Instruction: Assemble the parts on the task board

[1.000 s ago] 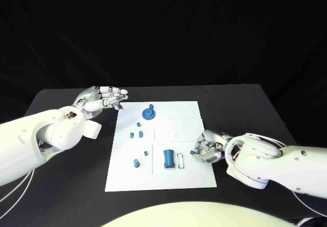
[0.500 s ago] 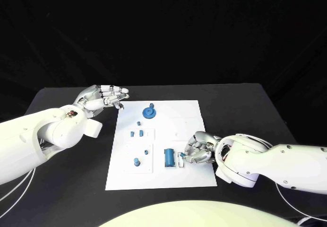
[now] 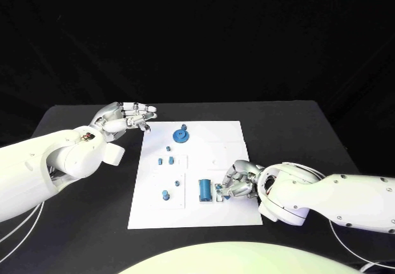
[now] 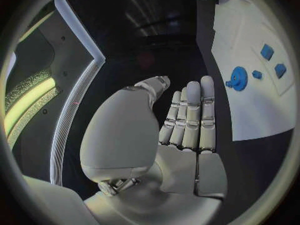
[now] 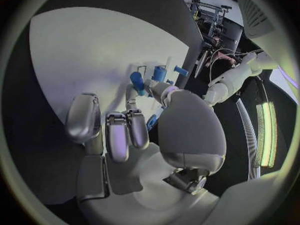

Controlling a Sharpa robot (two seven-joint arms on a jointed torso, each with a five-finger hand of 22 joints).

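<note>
the right hand (image 3: 238, 181) is down on the task board (image 3: 222, 142), its fingers curled beside the large blue cylinder (image 3: 204, 190) and a small blue part (image 3: 218, 189); whether they grip that part i cannot tell. the left hand (image 3: 123, 119) hovers with its fingers apart and nothing in them over the tabletop (image 3: 82, 120) by the board's far corner. the pinch likely needs to close squarely on the small part without nudging the cylinder.

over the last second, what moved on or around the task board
The right hand slid left across the task board to the large blue cylinder and the small white piece beside it. Whether it grips anything is unclear. The left hand and the other parts stayed put.
</note>
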